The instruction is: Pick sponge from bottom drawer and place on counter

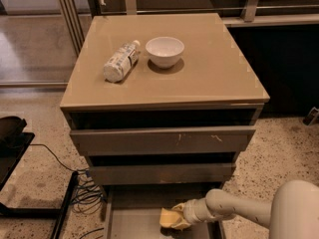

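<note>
The sponge (167, 217), a small pale yellow pad, is over the floor of the open bottom drawer (134, 225), at the lower middle of the camera view. My gripper (178, 218) reaches in from the right on a white arm and is shut on the sponge's right side, holding it just above the drawer floor. The counter (209, 78), the glossy taupe top of the cabinet, is well above the gripper.
A white bowl (164, 51) and a lying plastic bottle (120, 61) sit on the counter, the bowl near the middle and the bottle left of it. The two upper drawers (162, 141) stick out slightly above the gripper. Cables (84, 195) and a dark stand (10, 148) lie on the floor at left.
</note>
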Robot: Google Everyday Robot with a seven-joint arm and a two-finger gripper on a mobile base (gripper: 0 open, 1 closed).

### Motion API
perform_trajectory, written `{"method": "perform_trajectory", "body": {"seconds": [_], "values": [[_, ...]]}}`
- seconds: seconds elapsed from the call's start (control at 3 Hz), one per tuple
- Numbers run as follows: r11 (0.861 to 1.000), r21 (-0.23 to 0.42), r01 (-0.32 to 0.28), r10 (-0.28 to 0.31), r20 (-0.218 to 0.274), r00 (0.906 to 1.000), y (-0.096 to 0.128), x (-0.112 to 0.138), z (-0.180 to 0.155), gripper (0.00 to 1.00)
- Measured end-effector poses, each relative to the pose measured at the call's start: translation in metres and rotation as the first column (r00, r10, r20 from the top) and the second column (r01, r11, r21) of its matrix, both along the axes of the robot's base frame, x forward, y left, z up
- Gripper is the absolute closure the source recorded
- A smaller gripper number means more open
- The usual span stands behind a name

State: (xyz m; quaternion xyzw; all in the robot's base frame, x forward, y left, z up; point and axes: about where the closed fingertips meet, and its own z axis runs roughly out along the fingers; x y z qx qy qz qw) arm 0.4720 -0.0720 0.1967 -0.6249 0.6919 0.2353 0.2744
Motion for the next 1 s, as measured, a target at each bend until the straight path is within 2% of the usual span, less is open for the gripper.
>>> {"method": "perform_trajectory", "body": {"seconds": [0.33,1.0], "values": [[0.998,-0.048,-0.035,0.037,0.048,0.9982,-0.008,0.0,0.062,1.0],[0.985,-0.157,-0.072,0.087,0.086,0.9925,-0.028,0.004,0.179,1.0]]}}
